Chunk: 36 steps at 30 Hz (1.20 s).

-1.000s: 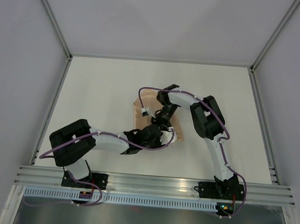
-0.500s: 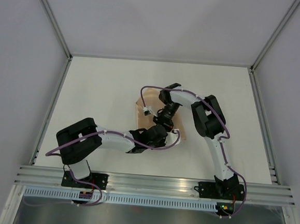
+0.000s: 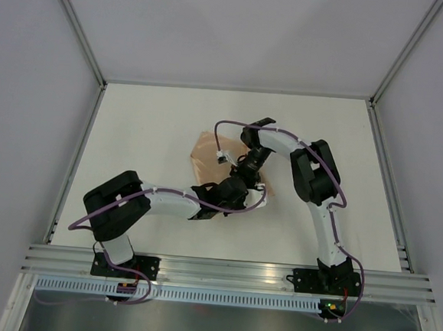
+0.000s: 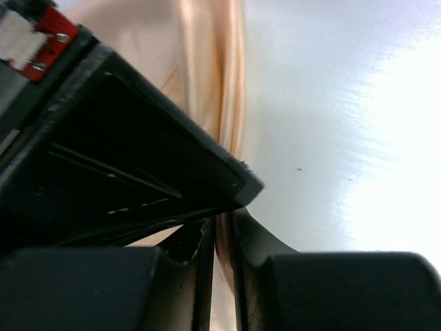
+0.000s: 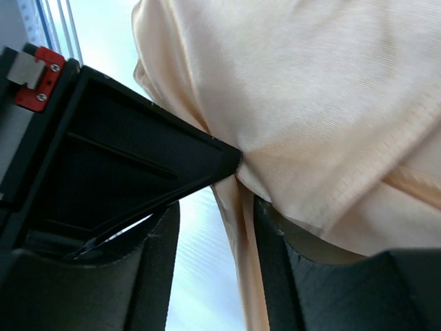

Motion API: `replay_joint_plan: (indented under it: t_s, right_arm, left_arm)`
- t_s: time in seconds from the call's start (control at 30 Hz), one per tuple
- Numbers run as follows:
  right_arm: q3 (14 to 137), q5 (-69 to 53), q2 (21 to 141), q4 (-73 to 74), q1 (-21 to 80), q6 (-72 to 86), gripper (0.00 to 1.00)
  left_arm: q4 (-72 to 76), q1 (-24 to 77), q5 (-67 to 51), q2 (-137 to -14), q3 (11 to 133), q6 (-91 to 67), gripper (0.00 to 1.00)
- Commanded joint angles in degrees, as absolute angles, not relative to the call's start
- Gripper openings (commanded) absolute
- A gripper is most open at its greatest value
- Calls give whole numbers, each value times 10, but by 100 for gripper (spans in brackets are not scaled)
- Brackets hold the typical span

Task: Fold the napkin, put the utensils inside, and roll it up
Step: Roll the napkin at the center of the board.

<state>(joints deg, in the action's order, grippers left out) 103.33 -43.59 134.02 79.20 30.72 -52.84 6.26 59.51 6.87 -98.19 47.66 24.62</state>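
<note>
Orange-tan napkin (image 3: 205,149) lies bunched in the middle of the white table (image 3: 147,129). Left gripper (image 4: 222,227) pinches its folded edge tight. Right gripper (image 5: 247,183) is letting go of it, close by.

Both arms meet at mid-table, right over the napkin (image 3: 206,150). The left gripper (image 3: 238,194) stretches in low from the left, and the right gripper (image 3: 248,170) doubles back from the right, just beyond it. Orange-tan cloth spreads to their left on the white table (image 3: 148,121), partly hidden beneath them.
</note>
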Motion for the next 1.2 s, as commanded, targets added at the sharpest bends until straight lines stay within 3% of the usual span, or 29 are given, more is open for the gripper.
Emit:
replay_joint_plan:
  t_s: [0.0, 0.43, 0.8, 0.97, 1.17]
  right_arm:
    - [1030, -444, 1290, 709, 296, -508, 55]
    - [1006, -458, 1240, 635, 214, -436, 63]
    - [975, -535, 1167, 591, 37, -423, 62]
    - [880, -548, 1070, 519, -32, -466, 60]
    - [678, -520, 902, 366, -25, -522, 57]
  left_arm:
    - [34, 592, 3, -987, 487, 223, 2]
    - [4, 570, -73, -1000, 519, 171, 2]
    - [-20, 520, -208, -1007, 532, 127, 2]
    - [-24, 471, -293, -1019, 538, 94, 2]
    - [-34, 418, -396, -1053, 554, 65, 2]
